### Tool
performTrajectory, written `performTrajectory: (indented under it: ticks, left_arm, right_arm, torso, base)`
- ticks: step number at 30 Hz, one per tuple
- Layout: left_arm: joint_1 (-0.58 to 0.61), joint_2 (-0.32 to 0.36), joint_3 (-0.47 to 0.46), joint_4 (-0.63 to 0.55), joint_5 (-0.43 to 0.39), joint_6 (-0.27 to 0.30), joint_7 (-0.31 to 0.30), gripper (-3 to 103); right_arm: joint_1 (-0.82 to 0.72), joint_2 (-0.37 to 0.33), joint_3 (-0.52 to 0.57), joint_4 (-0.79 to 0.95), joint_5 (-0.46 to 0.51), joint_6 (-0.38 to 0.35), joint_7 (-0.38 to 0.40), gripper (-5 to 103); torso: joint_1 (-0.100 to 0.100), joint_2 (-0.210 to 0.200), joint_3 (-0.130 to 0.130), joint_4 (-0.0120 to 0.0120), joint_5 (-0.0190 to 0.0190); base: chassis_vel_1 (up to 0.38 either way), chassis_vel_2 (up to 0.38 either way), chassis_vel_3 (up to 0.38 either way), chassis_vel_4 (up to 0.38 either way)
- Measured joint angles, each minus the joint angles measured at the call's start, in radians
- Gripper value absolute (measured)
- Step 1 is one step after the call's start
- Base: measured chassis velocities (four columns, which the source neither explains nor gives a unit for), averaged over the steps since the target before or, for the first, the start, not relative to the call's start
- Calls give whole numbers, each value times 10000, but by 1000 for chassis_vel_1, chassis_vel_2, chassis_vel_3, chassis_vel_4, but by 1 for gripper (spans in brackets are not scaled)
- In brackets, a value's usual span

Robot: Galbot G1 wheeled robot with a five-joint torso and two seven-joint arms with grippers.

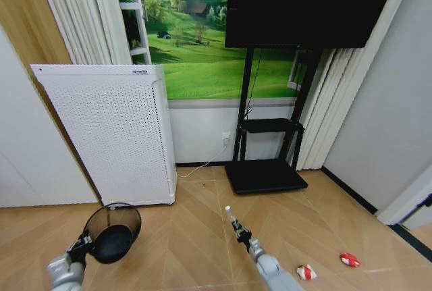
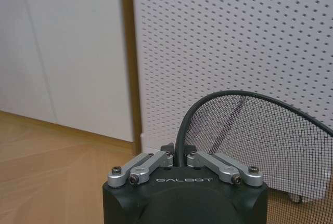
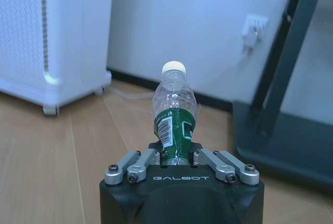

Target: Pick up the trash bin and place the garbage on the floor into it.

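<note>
The trash bin is held aloft by its rim in the closed left gripper; the bottle is clamped in the right gripper. The bottle should be centred over the bin's mouth before release. Two wrappers lie on the floor.

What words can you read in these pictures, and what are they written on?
"GALBOT": on the black body of the left gripper, shut on the trash bin.
"GALBOT": on the right gripper, shut on the bottle.
Bottle label: barcode and print too small to read.
White appliance: small mark near its top, too small to read.
</note>
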Motion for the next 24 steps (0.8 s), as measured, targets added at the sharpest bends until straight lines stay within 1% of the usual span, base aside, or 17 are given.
performTrajectory:
  ticks: [1, 5, 6, 7, 8, 9, 10, 11, 12, 13, 14, 15, 16, 18, 19, 21, 24]
  left_arm:
    - [0, 0, 0, 0, 0, 0, 0, 6]
    - [-2096, -331, 1608, 1180, 473, -110, 67, 6]
    - [-2096, -331, 1608, 1180, 473, -110, 67, 6]
    - [-2483, -450, 1926, 1484, 628, -157, 114, 6]
    - [-2768, -567, 2152, 1726, 762, -200, 154, 6]
    - [-3122, -773, 2504, 2033, 915, -246, 222, 6]
    - [-3321, -977, 2712, 2214, 1042, -262, 231, 6]
    - [-3321, -977, 2712, 2214, 1042, -262, 231, 6]
    - [-3472, -1221, 2877, 2378, 1194, -267, 249, 6]
    - [-3658, -1604, 3020, 2638, 1439, -275, 285, 6]
    - [-3658, -1604, 3020, 2638, 1439, -275, 285, 6]
    - [-3827, -1949, 3044, 2924, 1752, -333, 294, 6]
    - [-3827, -1949, 3044, 2924, 1752, -333, 294, 6]
    - [-4065, -2502, 3033, 3423, 2286, -467, 336, 6]
    - [-4065, -2502, 3033, 3423, 2286, -467, 336, 6]
    - [-4225, -2824, 3001, 3855, 2543, -509, 374, 6]
    - [-4341, -2998, 2941, 4282, 2762, -569, 439, 6]
  right_arm:
    - [0, 0, 0, 0, 0, 0, 0, 23]
    - [-532, -856, -500, 2316, 1047, -209, -470, 23]
    - [-532, -856, -500, 2316, 1047, -209, -470, 23]
    - [-702, -1097, -600, 2832, 1169, -224, -544, 23]
    - [-909, -1377, -719, 3352, 1279, -242, -596, 23]
    - [-1182, -1684, -859, 3952, 1359, -258, -627, 23]
    - [-1344, -1823, -961, 4291, 1365, -261, -635, 23]
    - [-1344, -1823, -961, 4291, 1365, -261, -635, 23]
    - [-1476, -1895, -1077, 4534, 1360, -262, -637, 23]
    - [-1596, -1902, -1289, 4784, 1333, -269, -638, 23]
    - [-1596, -1902, -1289, 4784, 1333, -269, -638, 23]
    - [-1651, -1827, -1497, 4964, 1260, -291, -635, 23]
    - [-1651, -1827, -1497, 4964, 1260, -291, -635, 23]
    - [-1658, -1435, -1995, 5156, 1133, -373, -602, 23]
    - [-1658, -1435, -1995, 5156, 1133, -373, -602, 23]
    - [-1542, -930, -2492, 5200, 1069, -491, -541, 23]
    - [-1346, -613, -2817, 5244, 1076, -614, -463, 23]
  torso:
    - [0, 0, 0, 0, 0]
    - [0, 0, -2, -6, 7]
    - [0, 0, -2, -6, 7]
    - [0, 0, -2, -10, 3]
    - [1, 0, -1, -6, -2]
    - [0, 0, -2, -10, -1]
    - [0, 1, -2, -11, 3]
    - [0, 1, -2, -11, 3]
    - [0, 1, -3, -10, 3]
    - [0, 0, -2, -9, 0]
    - [0, 0, -2, -9, 0]
    - [-1, 0, -2, -8, 2]
    - [-1, 0, -2, -8, 2]
    - [0, 0, -3, -3, 2]
    - [0, 0, -3, -3, 2]
    - [0, 0, -3, -3, 6]
    - [0, 0, -2, -1, 1]
  base:
    - [0, 0, 0, 0]
    - [0, 0, 0, 0]
    - [0, 0, 0, 0]
    - [0, 0, 0, 0]
    - [0, 0, 0, 0]
    - [0, 0, 0, 0]
    - [0, 0, 0, 0]
    - [0, 0, 0, 0]
    - [0, 0, 0, 0]
    - [0, 0, 0, 0]
    - [0, 0, 0, 0]
    - [0, 0, 0, 0]
    - [0, 0, 0, 0]
    - [0, 0, 0, 0]
    - [0, 0, 0, 0]
    - [0, 0, 0, 0]
    - [0, 0, 0, 0]
